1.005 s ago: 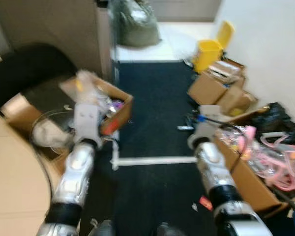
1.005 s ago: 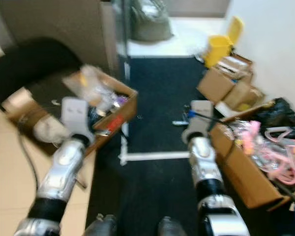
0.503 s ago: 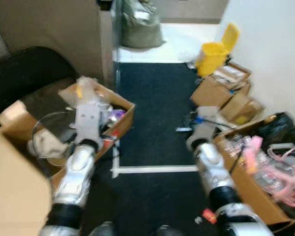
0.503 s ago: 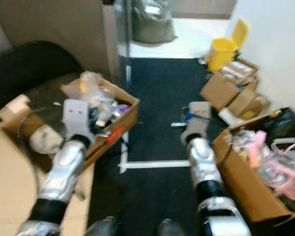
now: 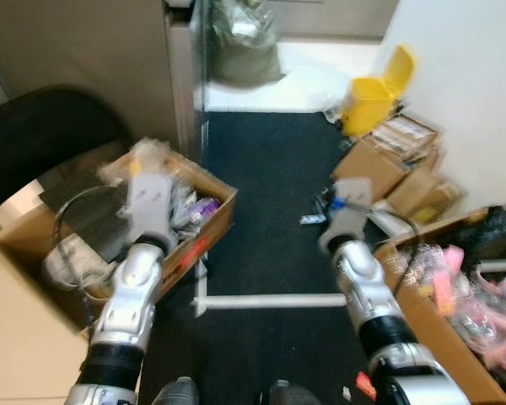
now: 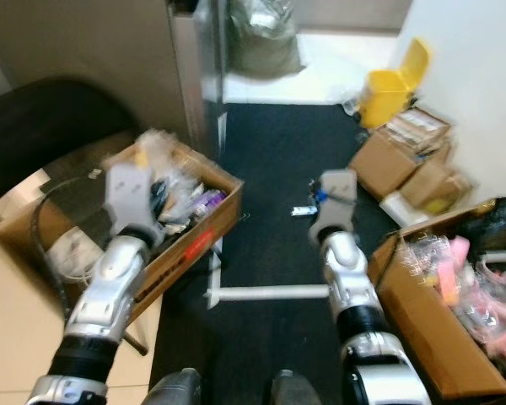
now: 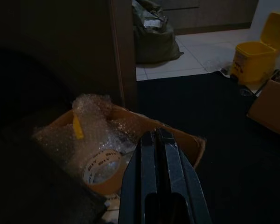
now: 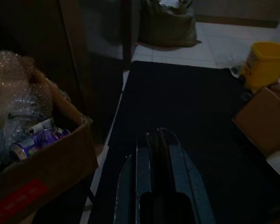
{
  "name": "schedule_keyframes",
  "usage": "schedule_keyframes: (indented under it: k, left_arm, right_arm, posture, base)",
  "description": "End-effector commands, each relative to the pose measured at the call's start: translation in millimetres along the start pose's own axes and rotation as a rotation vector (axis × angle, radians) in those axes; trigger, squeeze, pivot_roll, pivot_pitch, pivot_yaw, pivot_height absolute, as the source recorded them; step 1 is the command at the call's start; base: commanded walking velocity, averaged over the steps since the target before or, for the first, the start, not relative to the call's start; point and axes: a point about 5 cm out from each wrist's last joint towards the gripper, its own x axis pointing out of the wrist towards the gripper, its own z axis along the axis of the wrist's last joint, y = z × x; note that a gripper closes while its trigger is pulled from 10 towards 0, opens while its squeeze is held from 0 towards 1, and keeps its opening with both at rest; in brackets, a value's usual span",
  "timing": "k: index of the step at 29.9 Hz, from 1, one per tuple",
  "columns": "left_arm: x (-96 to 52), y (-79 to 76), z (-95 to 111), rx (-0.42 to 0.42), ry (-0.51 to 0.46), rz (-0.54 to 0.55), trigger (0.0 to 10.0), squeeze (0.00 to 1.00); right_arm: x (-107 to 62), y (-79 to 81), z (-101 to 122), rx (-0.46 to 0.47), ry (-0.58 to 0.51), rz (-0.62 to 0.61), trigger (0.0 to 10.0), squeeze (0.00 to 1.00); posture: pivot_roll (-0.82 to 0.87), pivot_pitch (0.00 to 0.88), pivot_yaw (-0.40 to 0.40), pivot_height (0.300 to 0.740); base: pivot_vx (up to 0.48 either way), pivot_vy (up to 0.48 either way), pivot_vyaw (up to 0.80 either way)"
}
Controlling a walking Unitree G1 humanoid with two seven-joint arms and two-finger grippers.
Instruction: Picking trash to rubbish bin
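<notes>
A yellow rubbish bin with its lid up stands at the far right end of the black carpet, by the white wall; it is also in the left wrist view. No litter lies on the carpet just ahead of my right arm. A red scrap lies near my feet. Both arms are held forward at chest height. My left gripper is shut and empty, above an open cardboard box. My right gripper is shut and empty over the carpet.
The box on the left holds bubble wrap, a tape roll and cables. Cardboard boxes line the right wall, one with pink items. A grey sack sits at the far doorway. A partition stands on the left.
The whole view has shifted: the white floor line and the boxes sit lower and nearer, so I have moved forward. Both arms keep the same pose, fingers still together.
</notes>
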Motion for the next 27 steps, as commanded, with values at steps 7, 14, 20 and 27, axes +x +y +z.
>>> schedule_keyframes:
  k: [7,14,20,27]
  left_arm:
    - [-3.2,-0.4,-3.8,0.008,0.018,-0.004,10.0,0.0]
    - [-2.2,-1.1,-3.6,0.007,0.019,-0.004,10.0,0.0]
    - [-2.4,-1.8,-3.7,0.004,0.019,-0.002,10.0,0.0]
    - [-2.6,-1.2,-4.4,0.003,0.023,0.004,10.0,0.0]
  right_arm:
    - [-2.7,-3.7,-3.5,-0.012,0.008,-0.002,10.0,0.0]
    - [-3.3,-4.2,-4.5,-0.014,0.011,0.0,10.0,0.0]
    - [-3.4,-4.9,-4.6,-0.016,0.012,0.002,10.0,0.0]
    - [-2.2,-5.8,-4.0,-0.024,0.015,0.002,10.0,0.0]
  posture:
    - [0.03,0.06,-0.039,0.74]
    - [0.03,0.063,-0.04,0.74]
    - [0.03,0.065,-0.041,0.74]
    - [0.03,0.069,-0.044,0.74]
  base:
    - [0.269,0.0,0.76]
    - [0.266,0.0,0.8]
    - [0.264,0.0,0.8]
    - [0.263,0.0,0.74]
